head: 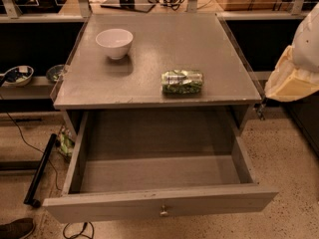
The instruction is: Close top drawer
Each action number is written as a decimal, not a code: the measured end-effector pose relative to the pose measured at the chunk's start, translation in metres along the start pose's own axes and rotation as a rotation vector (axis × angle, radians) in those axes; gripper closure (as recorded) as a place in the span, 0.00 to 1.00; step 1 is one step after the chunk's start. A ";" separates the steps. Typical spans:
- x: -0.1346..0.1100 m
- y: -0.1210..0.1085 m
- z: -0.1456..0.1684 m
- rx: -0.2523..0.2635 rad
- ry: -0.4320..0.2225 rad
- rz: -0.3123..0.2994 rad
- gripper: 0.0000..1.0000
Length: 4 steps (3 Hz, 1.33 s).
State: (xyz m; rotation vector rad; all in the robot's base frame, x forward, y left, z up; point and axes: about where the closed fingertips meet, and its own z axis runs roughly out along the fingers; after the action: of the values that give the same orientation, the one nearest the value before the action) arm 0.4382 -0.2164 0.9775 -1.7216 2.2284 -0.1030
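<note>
Operator: Where is the top drawer?

Helper: Right in front of you. The top drawer (159, 205) is pulled far out from under the grey table top (164, 59). You can look down into it, and nothing shows inside. Its long front is low in the view, with the small round knob (163, 212) in the middle.

Operator: And my gripper?

Helper: Your gripper (293, 81) is at the right edge, up beside the table and well apart from the drawer front. It touches nothing. You cannot tell if it is wide or narrow, because only its pale cream side shows.

Operator: Why is it over there?

Helper: I think it sits out of the way so it has room to swing down. The job is not started yet — the drawer is wide open.

Operator: What comes next?

Helper: I think you bring the gripper low, in front of the long panel near the knob, and push straight toward the table. Push in the middle so the drawer does not go crooked and stick.

Operator: Anything to watch?

Helper: The white bowl (114, 41) and the green snack bag (182, 81) sit on top, back from the edge, so the drawer slides under them. A hard slam could shake them — go gently. Mind the shoe (15, 228) by the drawer's left corner too.
</note>
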 end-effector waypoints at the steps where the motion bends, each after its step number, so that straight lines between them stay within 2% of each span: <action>1: 0.006 0.008 0.000 0.000 0.000 0.023 1.00; 2: 0.014 0.019 0.005 -0.017 -0.002 0.050 1.00; 4: 0.023 0.054 0.041 -0.099 -0.020 0.083 1.00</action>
State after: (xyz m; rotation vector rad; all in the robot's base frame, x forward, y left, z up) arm 0.3952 -0.2179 0.9207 -1.6683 2.3225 0.0450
